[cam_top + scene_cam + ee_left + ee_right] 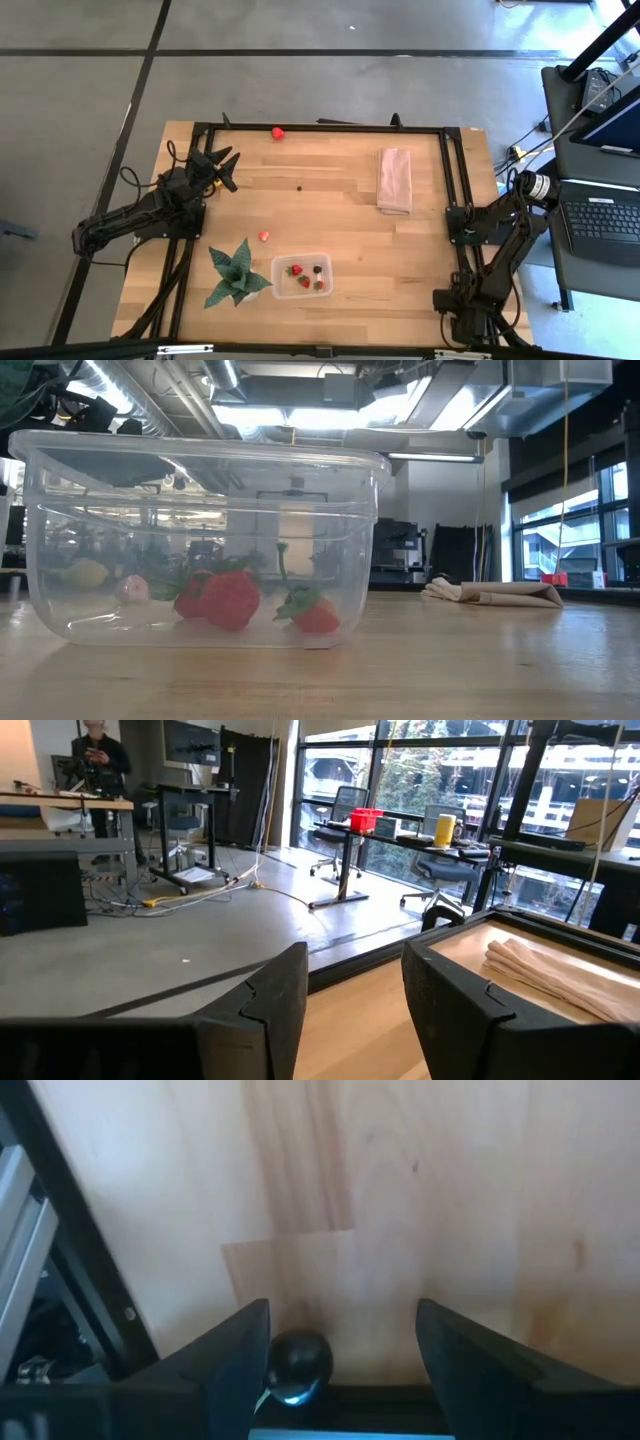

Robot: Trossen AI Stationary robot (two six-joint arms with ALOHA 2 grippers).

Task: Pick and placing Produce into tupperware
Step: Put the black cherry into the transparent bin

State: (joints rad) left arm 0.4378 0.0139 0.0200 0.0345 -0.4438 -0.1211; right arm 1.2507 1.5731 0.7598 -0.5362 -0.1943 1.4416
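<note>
Left claw (226,168) apart, empty, plant (235,273) beside tupperware (302,276), cloth (395,180) beyond.

Grey concrete floor (330,90) crossed by dark seam lines. Pale wooden desk (330,215) framed in black rails. Laptop (600,225) open on a side stand at right. Beyond: tall windows (440,770) with daylight and buildings outside, office chairs (345,815), long table with a red box (365,818) and yellow cup (445,828). Person (98,750) standing far off by a workbench. Cables (190,890) strewn across floor. Overhead strip lights (290,415) and exposed ducting.
</note>
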